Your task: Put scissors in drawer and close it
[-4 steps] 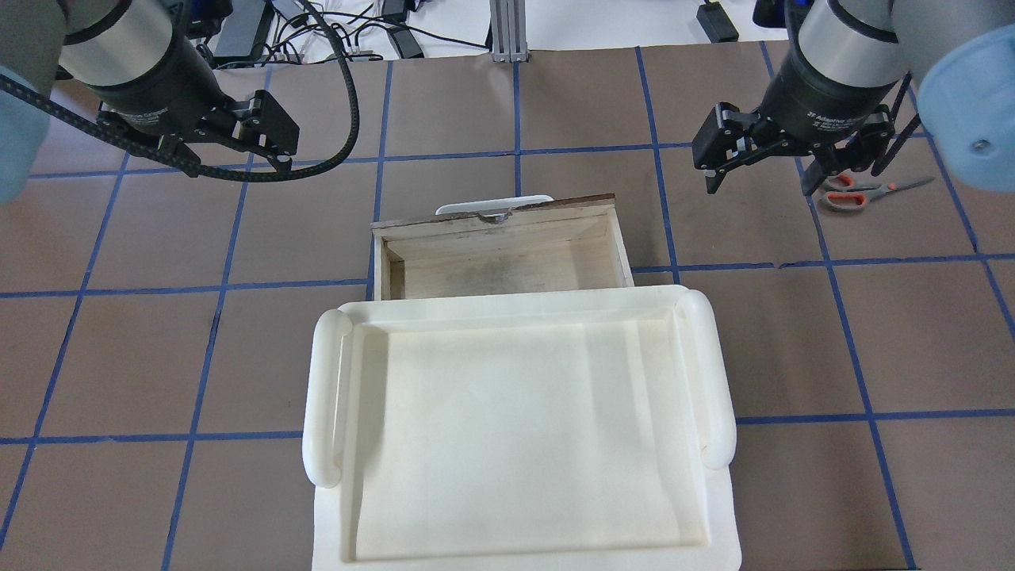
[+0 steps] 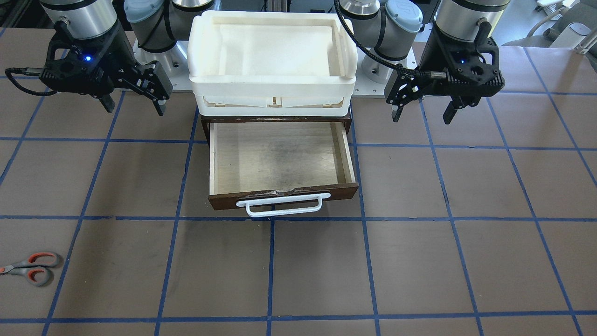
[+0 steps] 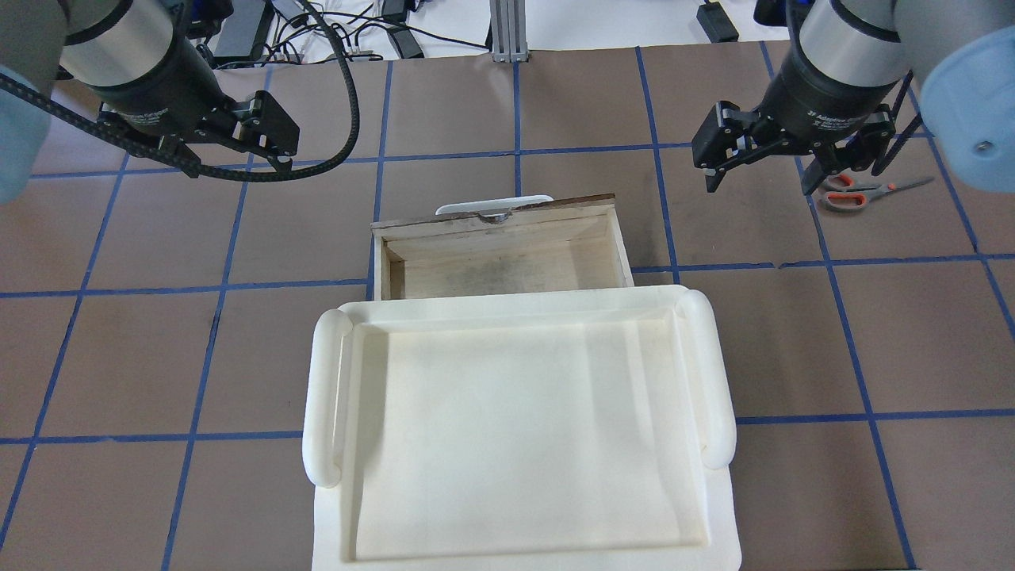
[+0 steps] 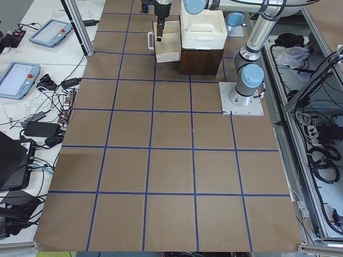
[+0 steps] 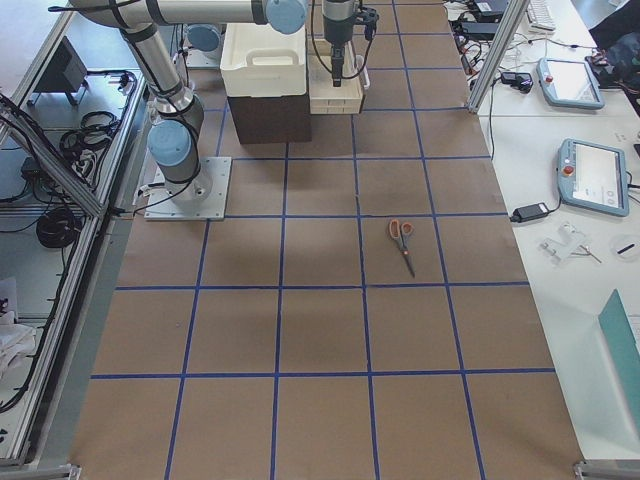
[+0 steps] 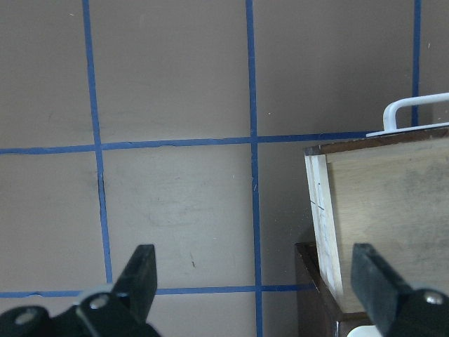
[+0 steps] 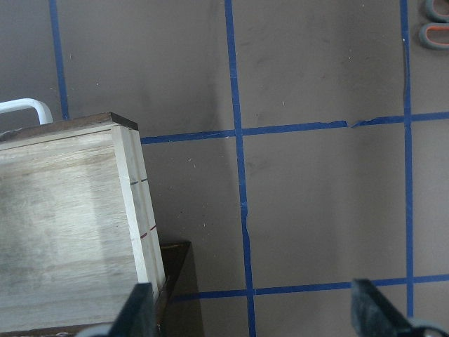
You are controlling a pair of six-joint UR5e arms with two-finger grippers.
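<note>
The scissors [image 3: 860, 194] lie flat on the table at the far right, grey handles with orange-red lining; they also show in the front view [image 2: 30, 268], the right side view [image 5: 402, 240] and the right wrist view [image 7: 435, 21]. The drawer [image 3: 507, 270] is pulled open and empty, with a white bar handle [image 2: 280, 205]. My right gripper [image 3: 761, 184] is open, hovering between the drawer and the scissors, just left of their handles. My left gripper [image 2: 422, 115] is open and empty, above the table to the drawer's left [image 6: 379, 210].
A white plastic tray [image 3: 325, 396] sits on top of the dark cabinet [image 5: 265, 120] that holds the drawer. Blue tape lines grid the brown table. Cables and tablets lie beyond the table's edges.
The right arm has shifted very slightly. Both grippers stay open, and the scissors and drawer have not moved.
</note>
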